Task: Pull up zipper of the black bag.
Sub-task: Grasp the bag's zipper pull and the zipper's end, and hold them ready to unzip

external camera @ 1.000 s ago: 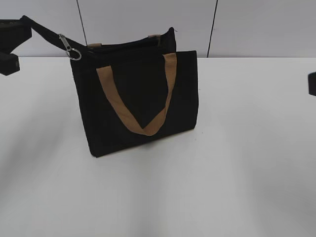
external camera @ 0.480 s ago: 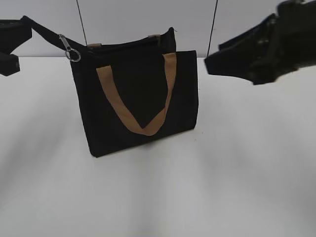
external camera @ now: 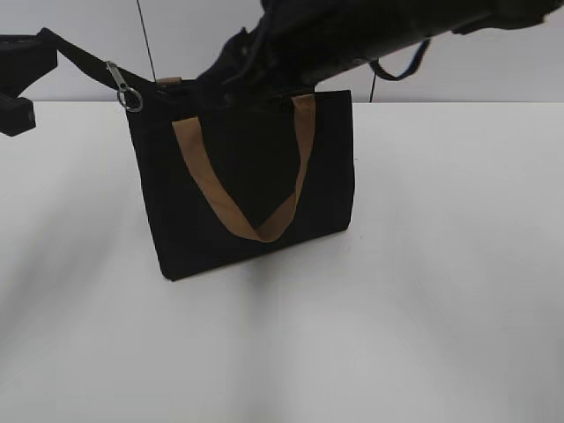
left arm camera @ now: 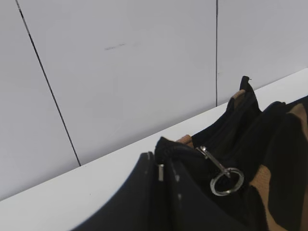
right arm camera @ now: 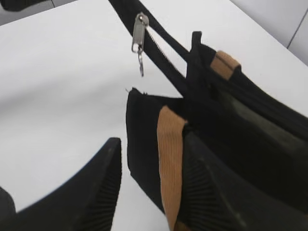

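Bench (external camera: pixel 458 308) is white and bears one bag (external camera: pixel 247 189), upright near the far edge, left of the middle, with a tan handle (external camera: pixel 256 189) hanging down its front. Right arm (external camera: pixel 370 31) reaches in from the far right corner across the bag's top. Its tool (right arm camera: pixel 149 192) is open, both fingers in the air by the bag's top, still moving toward the zipper pull, gripping nothing. Left tool (external camera: pixel 22 84) sits at the far left edge and appears to hold the end of the black zip tape (external camera: pixel 79 57), drawn out taut from the bag's top corner; its jaws are shut. Zipper (external camera: pixel 123 85) hangs on that tape just outside the corner.

Risks, as I judge them: the right tool could pinch the handle or wall instead of the small pull, or knock the light bag over; if the left grip slackens, the tape would sag and the pull could swing away.
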Robot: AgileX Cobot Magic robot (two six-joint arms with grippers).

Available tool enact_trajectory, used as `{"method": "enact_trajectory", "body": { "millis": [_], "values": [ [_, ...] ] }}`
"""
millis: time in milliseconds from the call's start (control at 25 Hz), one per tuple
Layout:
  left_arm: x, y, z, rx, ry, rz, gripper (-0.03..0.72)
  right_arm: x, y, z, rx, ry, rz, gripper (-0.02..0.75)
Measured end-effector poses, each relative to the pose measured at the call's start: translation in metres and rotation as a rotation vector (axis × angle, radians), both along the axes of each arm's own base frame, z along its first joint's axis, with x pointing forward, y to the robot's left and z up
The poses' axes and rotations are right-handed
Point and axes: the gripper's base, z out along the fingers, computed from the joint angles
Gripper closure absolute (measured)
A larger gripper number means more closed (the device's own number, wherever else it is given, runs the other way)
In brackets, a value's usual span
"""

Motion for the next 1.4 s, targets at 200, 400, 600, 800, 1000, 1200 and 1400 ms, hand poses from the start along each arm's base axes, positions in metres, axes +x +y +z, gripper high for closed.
{"method": "enact_trajectory", "body": {
  "millis": [200,400,600,800,1000,1200,1400],
  "values": [
    [0.0,0.0,0.0,0.0,0.0,0.0,0.669,0.021,0.03,-0.011,-0.004,-0.017,0.032,0.414],
    [0.0,0.0,0.0,0.0,0.0,0.0,0.669,0.034,0.051,-0.02,-0.004,-0.034,0.052,0.414],
    [0.0,0.0,0.0,-0.001,-0.002,-0.001,0.669,0.03,0.068,-0.031,-0.021,-0.033,0.096,0.414],
    [0.0,0.0,0.0,-0.001,-0.003,-0.003,0.669,0.031,0.073,-0.042,-0.035,-0.016,0.104,0.414],
    [0.0,0.0,0.0,-0.001,-0.003,-0.003,0.669,0.034,0.075,-0.044,-0.037,-0.024,0.094,0.414],
    [0.0,0.0,0.001,-0.002,-0.005,-0.005,0.669,0.036,0.075,-0.043,-0.032,-0.039,0.075,0.414],
    [0.0,0.0,0.001,-0.002,-0.005,-0.005,0.669,0.036,0.075,-0.042,-0.018,-0.029,0.067,0.48]
  ]
}}
